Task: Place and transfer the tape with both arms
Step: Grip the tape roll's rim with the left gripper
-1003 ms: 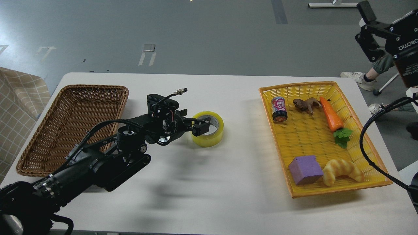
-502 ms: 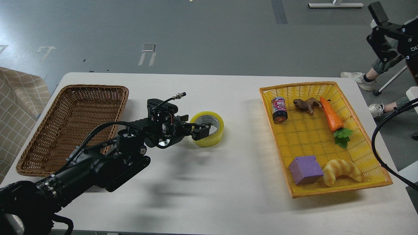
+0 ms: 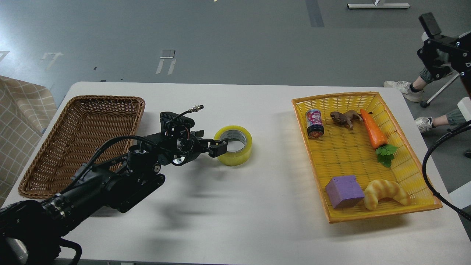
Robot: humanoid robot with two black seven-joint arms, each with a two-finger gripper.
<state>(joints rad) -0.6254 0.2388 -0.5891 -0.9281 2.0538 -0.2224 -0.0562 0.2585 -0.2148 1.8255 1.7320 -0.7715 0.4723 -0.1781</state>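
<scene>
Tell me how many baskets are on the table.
2. The brown basket lies at the table's left end; the yellow basket at the right end holds toys. None seems hidden.

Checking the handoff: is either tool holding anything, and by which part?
No, neither is. The left tool sits at the tape roll's near-left rim, but a closed hold isn't visible. The right tool carries nothing.

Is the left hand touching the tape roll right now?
Cannot tell. In the head view the left hand overlaps the near left rim of the tape roll, its dark fingers hiding whether there is contact or a gap.
</scene>
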